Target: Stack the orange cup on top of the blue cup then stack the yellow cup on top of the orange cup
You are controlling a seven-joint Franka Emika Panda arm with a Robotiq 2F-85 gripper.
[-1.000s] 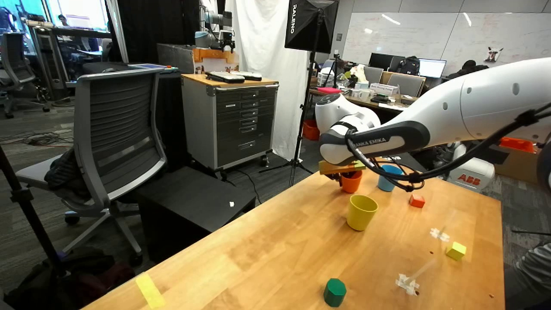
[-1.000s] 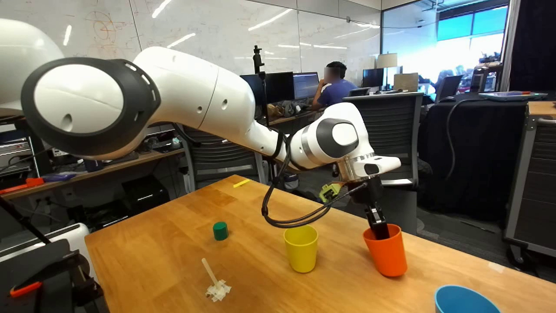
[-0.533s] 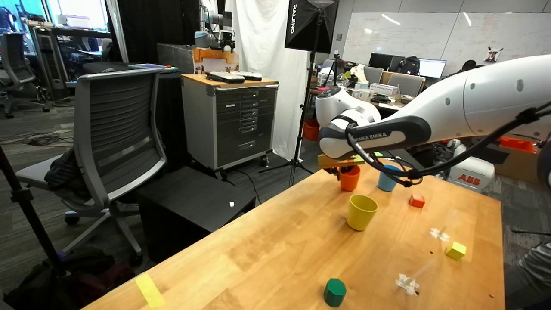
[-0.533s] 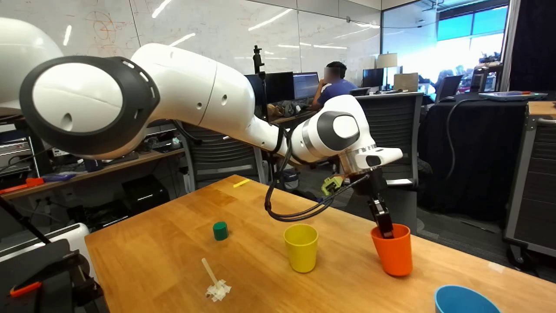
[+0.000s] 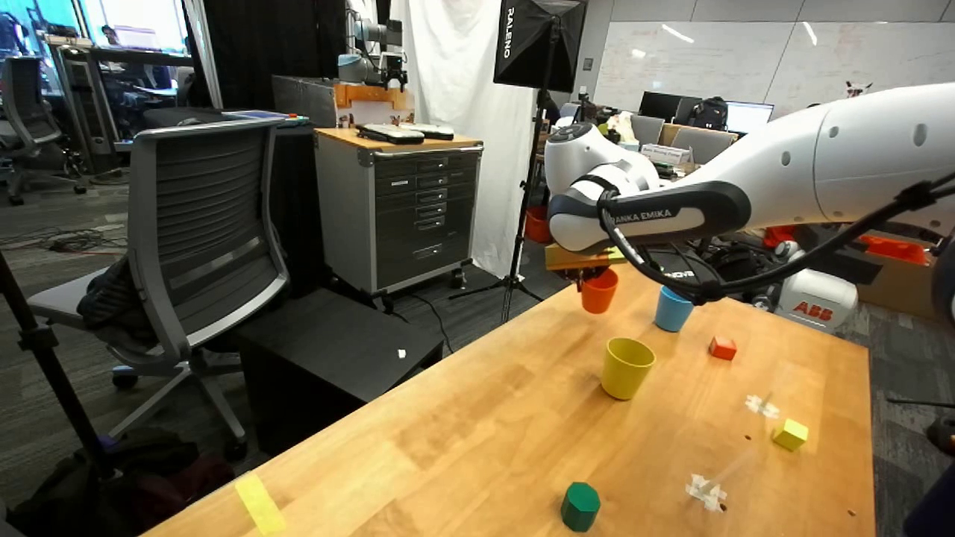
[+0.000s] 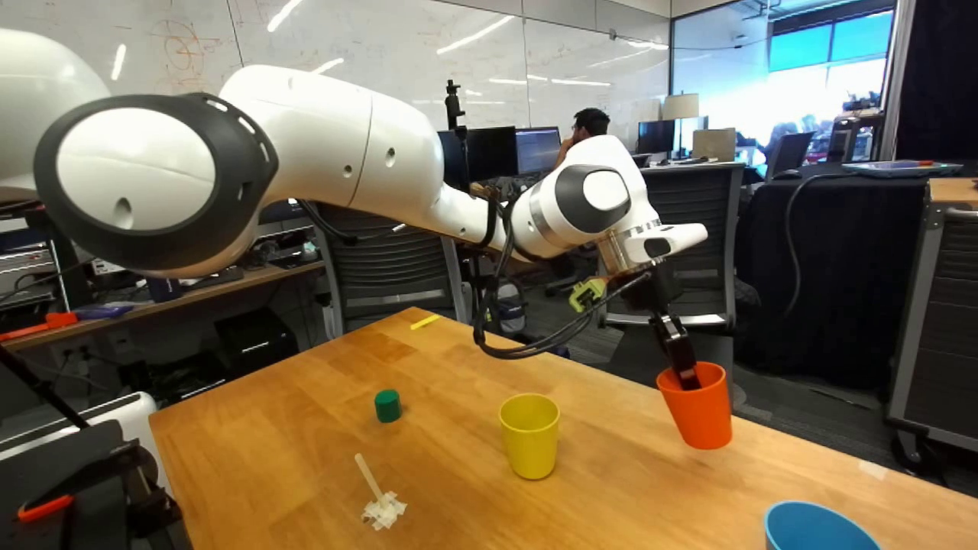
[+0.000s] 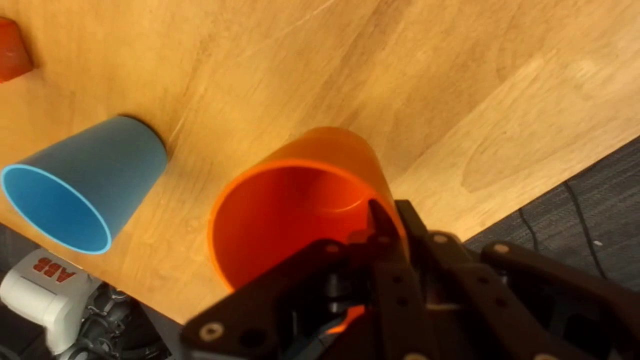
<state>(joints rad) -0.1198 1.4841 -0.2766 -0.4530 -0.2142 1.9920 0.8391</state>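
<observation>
The claw (image 7: pixel 391 212) has the orange cup (image 6: pixel 697 416) pinched by its wall, seemingly off the table (image 6: pixel 298 428)! In an exterior view, blue cup (image 6: pixel 817 527) at near right, yellow cup (image 6: pixel 529 439) left; neither stack made, both remain.

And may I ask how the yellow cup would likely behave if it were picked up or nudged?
The yellow cup is probably light for its size, being open and hollow. Its base is narrower than its rim, so a push up high might tip it. On its side, its round, tapered wall would likely roll in a curve.
</observation>
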